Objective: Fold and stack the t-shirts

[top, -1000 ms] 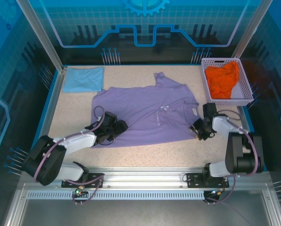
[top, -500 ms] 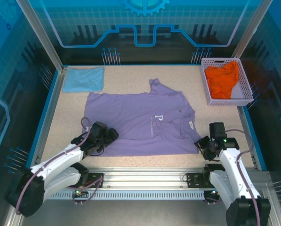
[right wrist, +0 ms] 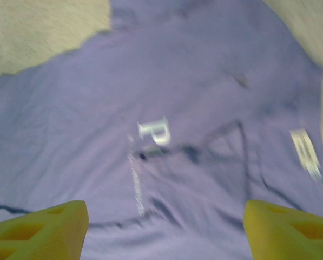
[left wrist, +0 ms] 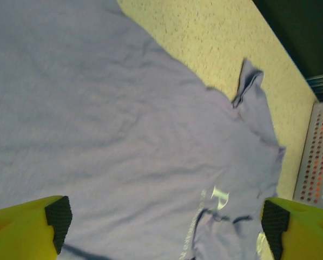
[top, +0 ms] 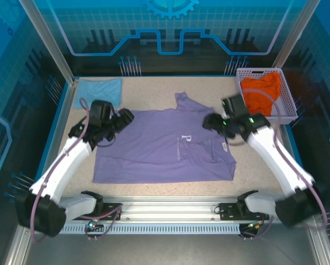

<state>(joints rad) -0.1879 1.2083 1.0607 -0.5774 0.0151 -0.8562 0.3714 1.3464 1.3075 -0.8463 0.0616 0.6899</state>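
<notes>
The big purple t-shirt (top: 165,146) lies spread out flat in the middle of the table (top: 153,91), its bottom edge on the left side. It has a small white letter P on it (the rest is too tiny to read). The left gripper (top: 122,118) hangs over the shirt's far left corner, fingers wide apart and holding nothing. The right gripper (top: 210,122) hangs over the far right part, fingers apart too. A light blue t-shirt (top: 98,92) sits folded in the far left corner. The orange t-shirt (top: 261,94) is bunched up in the basket (top: 290,107) at the far right.
</notes>
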